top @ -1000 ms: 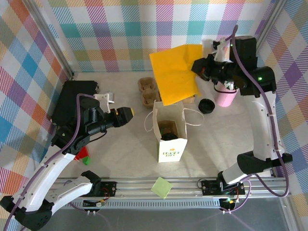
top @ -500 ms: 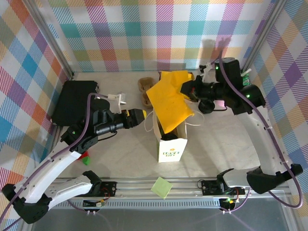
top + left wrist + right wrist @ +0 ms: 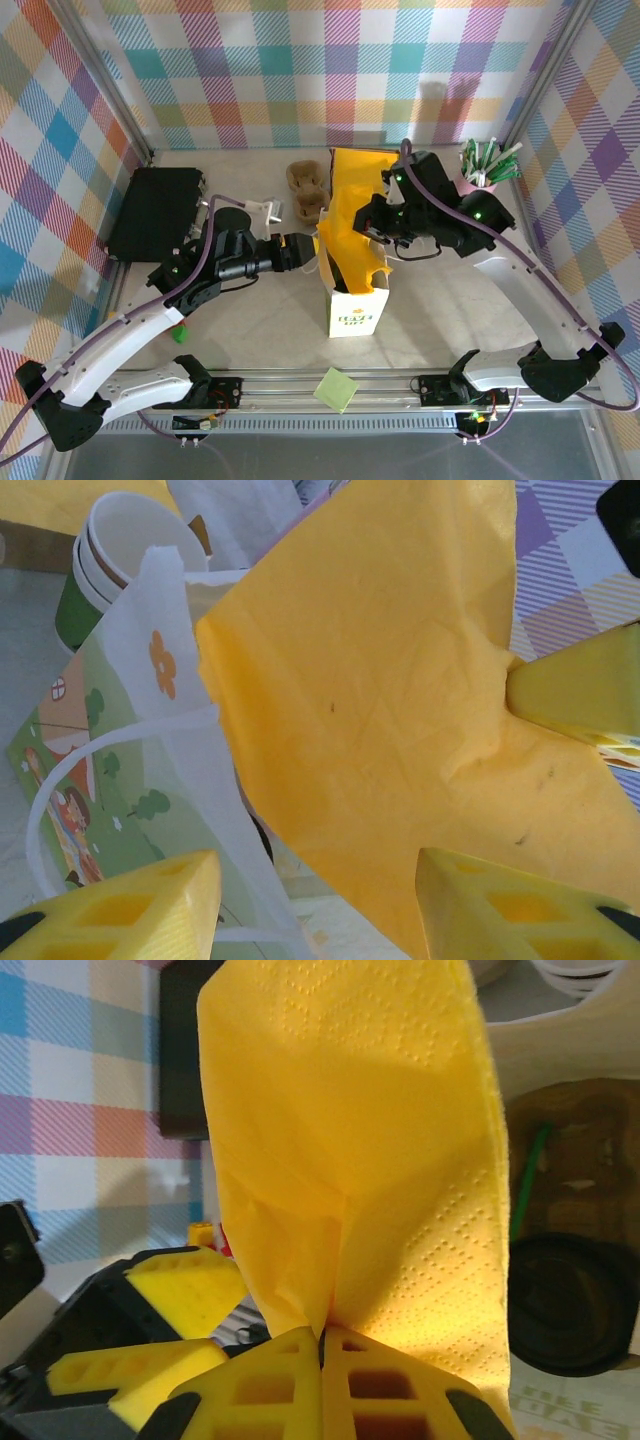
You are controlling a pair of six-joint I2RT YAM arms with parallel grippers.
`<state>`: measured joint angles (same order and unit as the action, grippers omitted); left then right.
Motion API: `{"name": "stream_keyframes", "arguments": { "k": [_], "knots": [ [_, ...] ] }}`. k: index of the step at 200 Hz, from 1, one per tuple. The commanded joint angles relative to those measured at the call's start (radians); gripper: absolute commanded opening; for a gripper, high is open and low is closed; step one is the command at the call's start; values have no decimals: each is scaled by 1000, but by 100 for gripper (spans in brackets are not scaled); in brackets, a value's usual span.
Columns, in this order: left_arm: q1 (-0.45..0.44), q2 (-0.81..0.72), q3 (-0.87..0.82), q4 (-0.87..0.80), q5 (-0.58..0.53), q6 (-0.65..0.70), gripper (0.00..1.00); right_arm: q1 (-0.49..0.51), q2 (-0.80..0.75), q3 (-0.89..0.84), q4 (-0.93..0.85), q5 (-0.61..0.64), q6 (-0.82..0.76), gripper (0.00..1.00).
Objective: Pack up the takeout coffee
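At the bottom of the overhead frame, a green sticky note (image 3: 335, 390) lies by the rail. Mid-frame, the white paper bag (image 3: 357, 310) stands open on the bench (image 3: 250, 320). The takeout coffee (image 3: 570, 1305), visible only as a dark round top, sits in a brown carrier (image 3: 570, 1150) inside it. The left gripper (image 3: 310, 251) hangs half open at the bag's left rim. The right gripper (image 3: 325, 1355) pinches a yellow napkin (image 3: 355, 205) that drapes into the bag's mouth. At upper right stands a pink cup of sticks (image 3: 478, 172).

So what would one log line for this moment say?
right gripper: shut on yellow napkin | napkin: hanging over open paper bag | left gripper: open, beside bag
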<state>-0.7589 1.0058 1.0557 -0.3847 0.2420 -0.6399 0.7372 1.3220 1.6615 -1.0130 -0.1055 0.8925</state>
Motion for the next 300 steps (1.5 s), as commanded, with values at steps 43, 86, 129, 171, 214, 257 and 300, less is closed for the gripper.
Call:
{"name": "stream_keyframes", "arguments": {
  "k": [43,86,129,171,214,257,300],
  "knots": [
    [-20,-1,-43,37,-20,-11,54,114,124,19,-101,208,-59,0],
    [-20,-9,-45,16,-45,-6,53,146,176,18,-142,272,-74,0],
    [-21,-43,-42,-21,-87,5,53,152,211,-12,-187,333,-84,0],
    [-19,-109,-38,-75,-148,30,53,154,256,-21,-232,384,-93,0],
    [-20,-161,-37,-130,-203,37,53,159,303,6,-247,378,-112,14],
    [-19,-188,-22,-180,-239,55,54,162,293,95,-252,361,-140,37],
    [-20,-223,-6,-199,-284,73,54,162,261,226,-288,375,-193,40]
  ]
}}
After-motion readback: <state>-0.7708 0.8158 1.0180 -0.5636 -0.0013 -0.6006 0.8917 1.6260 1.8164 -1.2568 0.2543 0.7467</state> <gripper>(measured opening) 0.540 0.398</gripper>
